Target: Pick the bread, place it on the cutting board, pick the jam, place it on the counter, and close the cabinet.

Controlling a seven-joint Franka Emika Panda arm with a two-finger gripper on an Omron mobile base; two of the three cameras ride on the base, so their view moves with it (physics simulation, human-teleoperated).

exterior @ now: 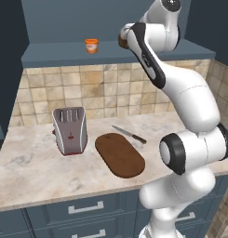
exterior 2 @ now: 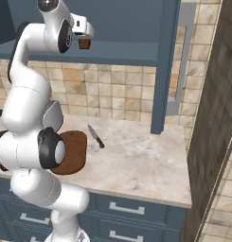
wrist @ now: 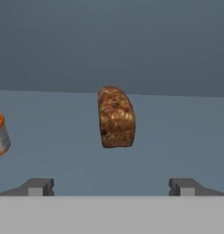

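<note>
Left base view, left to right: toaster upright on the counter. Jam upright on the cabinet shelf above it. Board flat on the counter, right of the toaster. Knife just behind the board, apart from it. Bread on the same shelf, right of the jam, partly hidden by the arm.

Hand view: jam at the left edge, bread centred on the shelf, well apart from the jam. Gripper spread wide, fingertips either side of the bread and short of it; nothing held.

Right base view: gripper up at shelf height, bread just beside it. Cabinet door stands open.
</note>
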